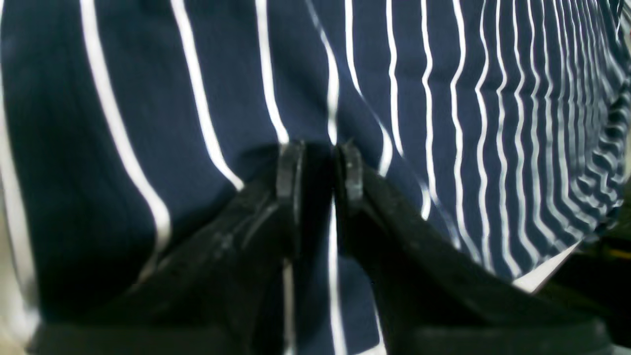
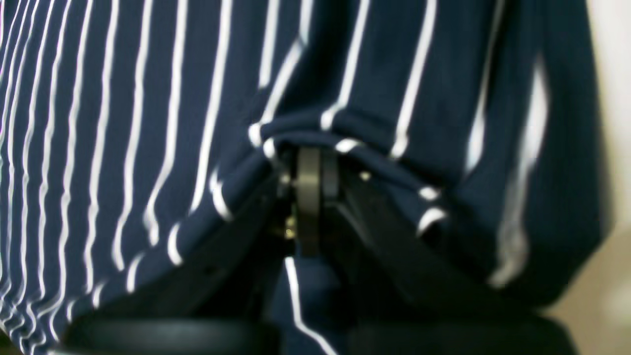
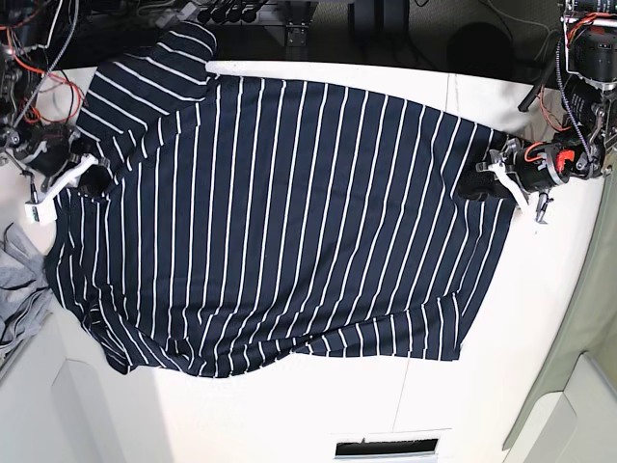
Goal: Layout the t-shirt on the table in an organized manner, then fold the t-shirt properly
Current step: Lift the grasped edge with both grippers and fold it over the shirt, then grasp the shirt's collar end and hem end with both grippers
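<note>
**Shirt stretched between two grips: slip and skew are the risks**

While the t-shirt lies spread across the table, both arms hold it at opposite edges. The right gripper is clamped on a bunched fold of striped cloth. The left gripper has its jaws close together with fabric pinched between them.

In my judgement the right-hand pinch is the weak point — it bites a rolled fold, so a hard pull could let layers slide out unevenly. Uneven tension would skew the stripes and deepen the wrinkles along the near hem. The far sleeve lies on the table at the back left and could drag — or snag.

No brand, label or readable writing shows anywhere.
</note>
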`<control>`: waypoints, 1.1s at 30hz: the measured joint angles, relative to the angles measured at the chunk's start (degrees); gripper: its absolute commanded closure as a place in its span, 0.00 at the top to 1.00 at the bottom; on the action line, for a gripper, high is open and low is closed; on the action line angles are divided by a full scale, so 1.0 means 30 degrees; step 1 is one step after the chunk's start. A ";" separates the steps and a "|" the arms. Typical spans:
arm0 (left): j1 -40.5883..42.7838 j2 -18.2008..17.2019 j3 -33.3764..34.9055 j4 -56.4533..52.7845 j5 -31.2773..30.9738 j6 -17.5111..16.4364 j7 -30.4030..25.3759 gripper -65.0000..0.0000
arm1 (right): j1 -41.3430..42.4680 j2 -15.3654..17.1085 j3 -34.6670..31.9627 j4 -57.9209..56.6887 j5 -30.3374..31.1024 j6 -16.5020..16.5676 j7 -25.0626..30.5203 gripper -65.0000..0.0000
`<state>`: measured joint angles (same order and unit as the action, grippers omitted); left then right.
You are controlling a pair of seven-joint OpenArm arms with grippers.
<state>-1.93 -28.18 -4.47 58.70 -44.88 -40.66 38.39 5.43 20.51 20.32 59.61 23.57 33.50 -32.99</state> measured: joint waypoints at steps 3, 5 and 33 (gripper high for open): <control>-0.0058 0.0036 0.0000 0.0007 0.1005 0.0459 -0.1122 0.19 | 0.1763 -0.0015 -0.0503 -0.1377 -0.0648 -0.0240 0.0240 0.00; -0.0168 0.0029 0.0000 0.0007 0.1078 0.0466 -0.1093 0.19 | 0.2776 -0.0022 -0.0780 -0.2055 -0.0801 -0.0306 0.0036 0.00; 0.3555 -0.3082 -0.3643 0.4306 -0.5027 0.0386 0.4925 0.55 | -0.6207 0.1144 0.6419 0.6754 0.5238 -0.0590 -0.6033 0.48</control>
<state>8.73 -37.43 -15.40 71.61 -59.96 -39.51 53.17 -13.19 23.94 39.57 79.88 39.29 31.73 -51.09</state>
